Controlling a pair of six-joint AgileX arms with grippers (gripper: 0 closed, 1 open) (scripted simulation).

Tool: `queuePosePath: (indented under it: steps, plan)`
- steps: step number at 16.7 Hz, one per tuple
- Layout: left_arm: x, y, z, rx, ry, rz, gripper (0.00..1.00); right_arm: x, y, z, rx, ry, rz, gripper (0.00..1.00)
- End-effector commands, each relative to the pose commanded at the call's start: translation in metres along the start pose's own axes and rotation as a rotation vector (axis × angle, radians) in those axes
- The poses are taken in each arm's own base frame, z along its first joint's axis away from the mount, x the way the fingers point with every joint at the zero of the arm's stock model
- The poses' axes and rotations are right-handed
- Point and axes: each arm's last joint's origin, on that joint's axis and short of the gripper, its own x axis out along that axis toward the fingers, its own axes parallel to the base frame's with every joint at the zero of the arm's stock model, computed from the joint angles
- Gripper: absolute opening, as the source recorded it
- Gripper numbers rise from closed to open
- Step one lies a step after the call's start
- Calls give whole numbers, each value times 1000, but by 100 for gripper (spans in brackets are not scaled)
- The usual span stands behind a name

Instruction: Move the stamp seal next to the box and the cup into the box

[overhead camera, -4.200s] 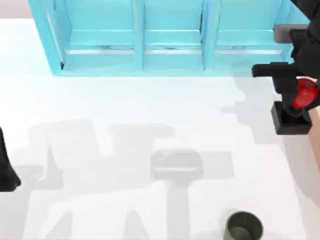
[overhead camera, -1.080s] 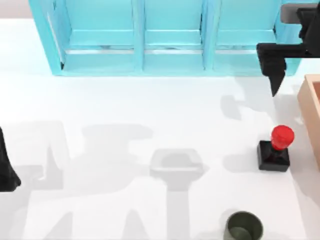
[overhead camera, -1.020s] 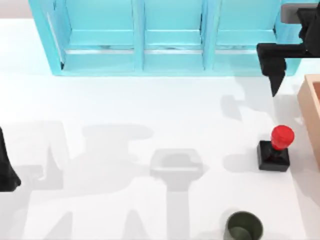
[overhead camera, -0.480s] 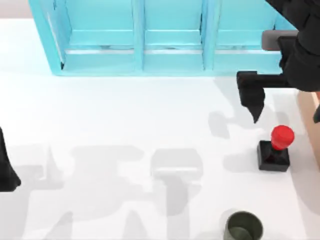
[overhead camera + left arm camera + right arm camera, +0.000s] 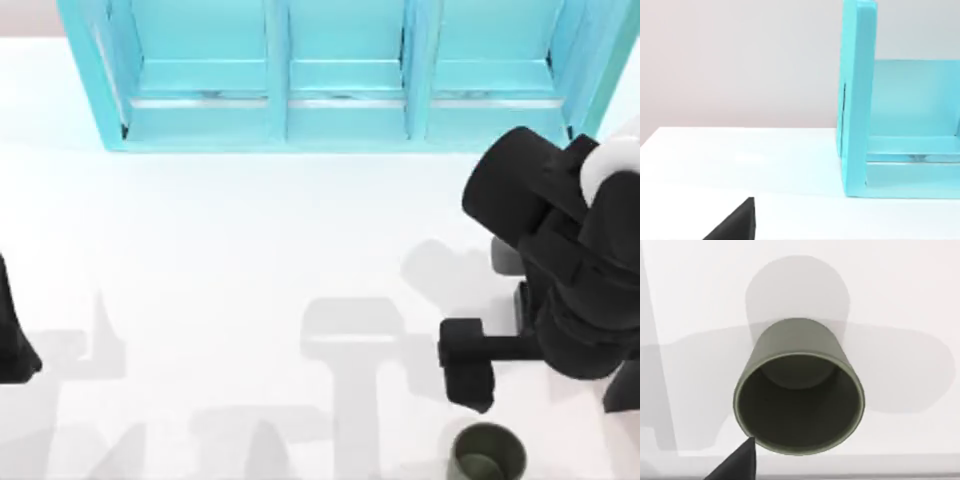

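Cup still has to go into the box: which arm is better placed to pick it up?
Right. The right gripper hangs just above the cup near the table's right side, and its wrist view looks straight into the upright cup. The left arm sits parked at the far left edge, well away.

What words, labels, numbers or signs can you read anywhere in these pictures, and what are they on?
None: no readable text.
The cup is plain olive green, inside and out.
The turquoise shelf unit has bare panels.
The white table carries only shadows.
The right arm's tool, above the cup in the top view, and the parked left arm at the table's left edge are unmarked black.
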Motion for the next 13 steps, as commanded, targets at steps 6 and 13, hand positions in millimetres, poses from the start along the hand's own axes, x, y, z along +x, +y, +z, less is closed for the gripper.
queuePosePath:
  steps: [6, 13]
  plan:
    - [0, 0, 0, 0, 0, 0, 100, 8, 1, -18, 0, -14, 14, 100]
    - [0, 0, 0, 0, 0, 0, 100, 42, 4, -15, 0, -14, 14, 100]
